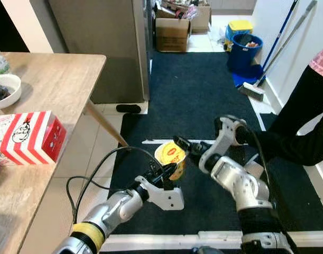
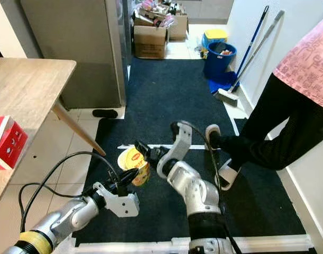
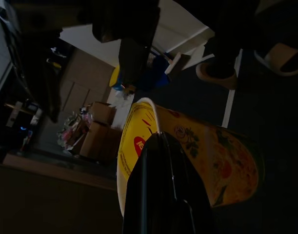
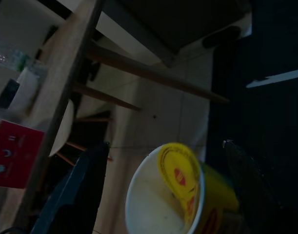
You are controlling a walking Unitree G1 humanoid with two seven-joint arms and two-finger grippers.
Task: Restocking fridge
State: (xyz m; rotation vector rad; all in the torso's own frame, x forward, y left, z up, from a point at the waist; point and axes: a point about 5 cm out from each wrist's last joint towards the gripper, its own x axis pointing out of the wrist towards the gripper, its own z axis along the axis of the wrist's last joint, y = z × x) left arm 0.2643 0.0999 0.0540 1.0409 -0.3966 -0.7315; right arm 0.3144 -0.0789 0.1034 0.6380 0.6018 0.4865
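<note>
Left eye view: I am holding a yellow noodle cup [image 1: 171, 159] in mid-air above the dark rug [image 1: 193, 100], between my two arms. My left pincer [image 1: 169, 172] is clamped on the cup from the near left, its black fingers pressing the cup's side. My right pincer [image 1: 188, 147] is sitting just beside the cup's upper rim, touching or nearly touching it; I cannot tell how far its fingers are spread. On my left, a red-and-white striped box [image 1: 29, 137] is lying near the front edge of the desk [image 1: 50, 79], and a white bowl [image 1: 8, 90] is sitting further back by the left edge. The grey fridge [image 1: 103, 42] is standing beyond the desk's far corner.

Right eye view: a person's legs [image 2: 277, 132] in dark trousers are standing on the rug to my right, close to my right arm. A blue bucket [image 2: 220, 59] and a broom [image 2: 240, 69] are waiting by the far wall, with cardboard boxes [image 2: 150, 37] past the fridge.

Left wrist view: one black finger [image 3: 163, 195] is lying flat against the cup's yellow wall, right under the lid.

Right wrist view: the cup's peeled-back lid is showing between my two fingers [image 4: 75, 195], which are standing wide apart on either side of it.
</note>
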